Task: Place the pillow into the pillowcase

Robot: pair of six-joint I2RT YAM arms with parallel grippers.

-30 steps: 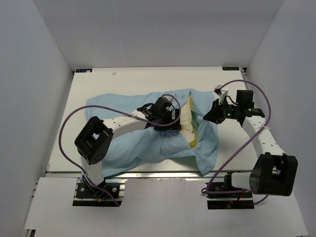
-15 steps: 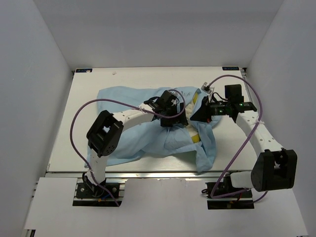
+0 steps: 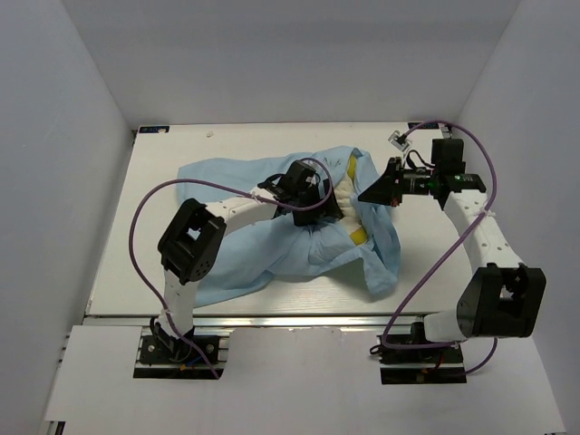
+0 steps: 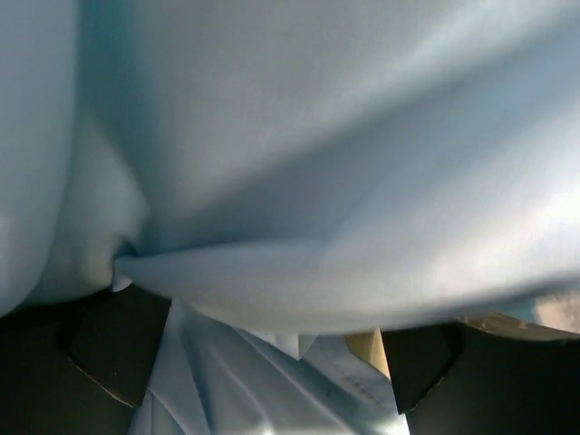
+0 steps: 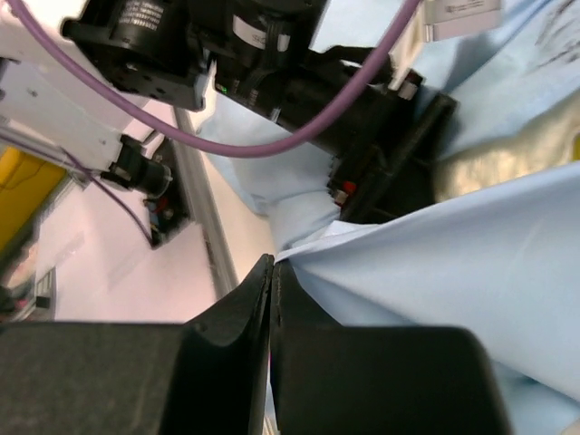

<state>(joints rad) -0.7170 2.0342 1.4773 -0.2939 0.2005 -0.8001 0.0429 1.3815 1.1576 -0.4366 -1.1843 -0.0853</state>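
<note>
Right jaws: the right gripper (image 5: 272, 272) has its fingers pressed together, pinching a thin edge of the pillowcase (image 5: 471, 263) and holding it up off the table (image 3: 181, 154).
Left jaws: the left gripper (image 4: 272, 353) stands spread wide, with folds of light blue cloth draped over and between its fingers.
Pillowcase: it lies rumpled across the middle of the table, matte blue face up, with its right end held up around the pillow by the right gripper.
Pillow: the pillow (image 3: 349, 195) is mostly covered by the cloth. A cream patch and some yellow edging show between the two grippers.
</note>
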